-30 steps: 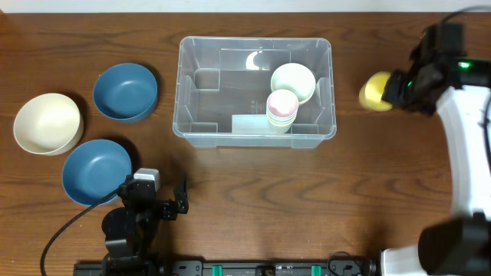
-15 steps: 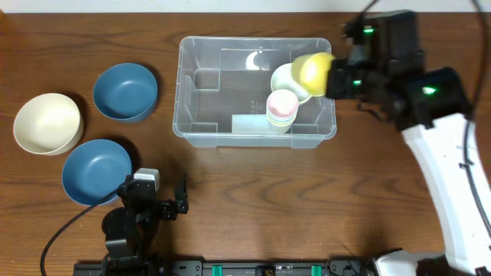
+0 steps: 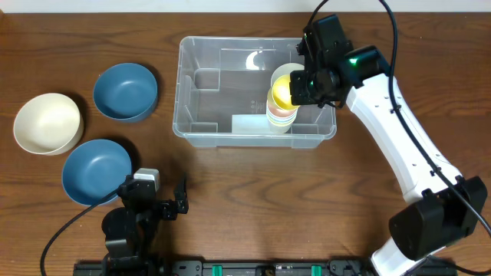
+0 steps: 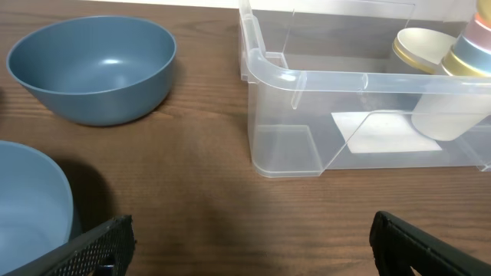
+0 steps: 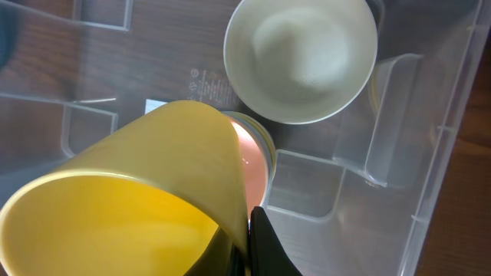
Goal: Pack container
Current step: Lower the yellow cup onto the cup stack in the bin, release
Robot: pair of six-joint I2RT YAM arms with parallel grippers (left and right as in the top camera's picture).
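The clear plastic container (image 3: 199, 115) stands at the table's middle back, and shows in the left wrist view (image 4: 307, 80) and right wrist view (image 5: 430, 176). Inside it are a stack of pastel cups (image 3: 281, 116) and a white bowl (image 5: 301, 57). My right gripper (image 3: 301, 88) is shut on the rim of a yellow cup (image 3: 282, 92), tilted, just above the stack; the cup fills the lower left of the right wrist view (image 5: 130, 199) with the pink top cup (image 5: 249, 153) under it. My left gripper (image 3: 157, 201) is open and empty near the front edge; its fingers (image 4: 249, 245) frame bare table.
Two blue bowls (image 3: 125, 91) (image 3: 96, 170) and a cream bowl (image 3: 47, 123) sit left of the container. The blue bowls also show in the left wrist view (image 4: 92, 69) (image 4: 31, 199). A white label (image 3: 249, 123) lies on the container's base.
My right arm has carried the yellow cup leftward from beside the container, over its right rim, to above the cup stack. The left arm has not moved.
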